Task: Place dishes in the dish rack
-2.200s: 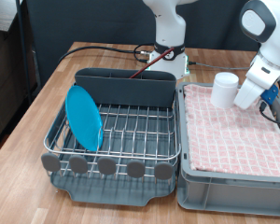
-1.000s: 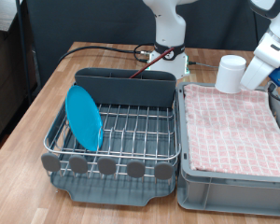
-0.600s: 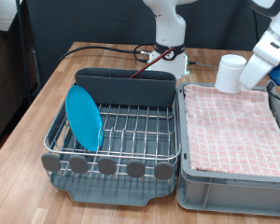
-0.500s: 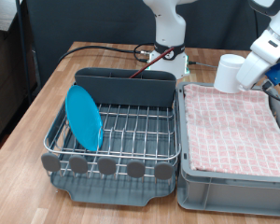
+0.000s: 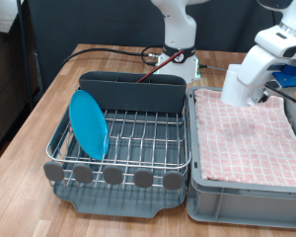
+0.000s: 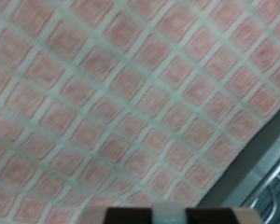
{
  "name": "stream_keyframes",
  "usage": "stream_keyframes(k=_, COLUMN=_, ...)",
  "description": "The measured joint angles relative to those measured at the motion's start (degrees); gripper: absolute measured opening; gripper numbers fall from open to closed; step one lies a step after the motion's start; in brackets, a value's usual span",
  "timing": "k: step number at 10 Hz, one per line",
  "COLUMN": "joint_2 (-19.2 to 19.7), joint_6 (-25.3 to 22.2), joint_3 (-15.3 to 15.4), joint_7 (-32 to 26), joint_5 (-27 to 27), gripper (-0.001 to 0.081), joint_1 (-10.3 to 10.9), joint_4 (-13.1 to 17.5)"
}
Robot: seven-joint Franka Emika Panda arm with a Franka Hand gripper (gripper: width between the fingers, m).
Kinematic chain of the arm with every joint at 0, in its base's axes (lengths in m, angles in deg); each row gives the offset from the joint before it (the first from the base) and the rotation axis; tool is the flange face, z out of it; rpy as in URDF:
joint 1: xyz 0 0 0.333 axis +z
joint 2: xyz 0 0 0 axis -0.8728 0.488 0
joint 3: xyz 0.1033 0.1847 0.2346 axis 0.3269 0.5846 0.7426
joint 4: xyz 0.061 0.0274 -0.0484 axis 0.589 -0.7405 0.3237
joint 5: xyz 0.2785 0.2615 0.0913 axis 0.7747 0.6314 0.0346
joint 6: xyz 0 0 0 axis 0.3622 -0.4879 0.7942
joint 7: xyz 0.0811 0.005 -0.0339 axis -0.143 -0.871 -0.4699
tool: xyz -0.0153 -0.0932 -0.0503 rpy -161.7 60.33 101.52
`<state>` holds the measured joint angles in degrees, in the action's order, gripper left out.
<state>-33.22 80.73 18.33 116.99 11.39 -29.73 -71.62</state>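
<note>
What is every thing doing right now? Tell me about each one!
Blue plate: standing on edge in the dish rack.
White mug: up in the air at the gripper, above the pink checked cloth.
Pink checked cloth: spread flat in the grey bin.
Caddy: on the rack's back edge.

A pink checked cloth (image 5: pixel 249 133) lies flat inside a grey bin (image 5: pixel 202 194) and fills most of it (the wrist view shows the same cloth (image 6: pixel 112 103) up close). The bin sits on a wooden table (image 5: pixel 49 109). A black cable (image 5: pixel 118 51) runs over the table, well apart from the bin.
</note>
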Motion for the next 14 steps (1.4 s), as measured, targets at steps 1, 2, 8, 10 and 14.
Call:
stream_keyframes(k=1, joint_2=0.2, joint_6=0.6, joint_3=-1.0, joint_7=0.0, joint_5=-0.6, gripper=0.0072, joint_1=-0.4, joint_4=1.2)
stream_keyframes(k=2, joint_2=1.3, joint_6=0.6, joint_3=-1.2, joint_7=-0.3, joint_5=-0.6, gripper=0.0072, joint_1=-0.6, joint_4=2.6)
stream_keyframes(k=8, joint_2=2.0, joint_6=6.0, joint_3=-5.3, joint_7=6.1, joint_5=-2.3, gripper=0.0072, joint_1=-2.4, joint_4=4.5)
stream_keyframes(k=10, joint_2=3.9, joint_6=7.0, joint_3=-6.4, joint_7=6.1, joint_5=-0.3, gripper=0.0072, joint_1=-4.0, joint_4=7.6)
stream_keyframes(k=14, joint_2=9.3, joint_6=3.6, joint_3=-7.8, joint_7=7.2, joint_5=2.2, gripper=0.0072, joint_1=-5.2, joint_4=15.5)
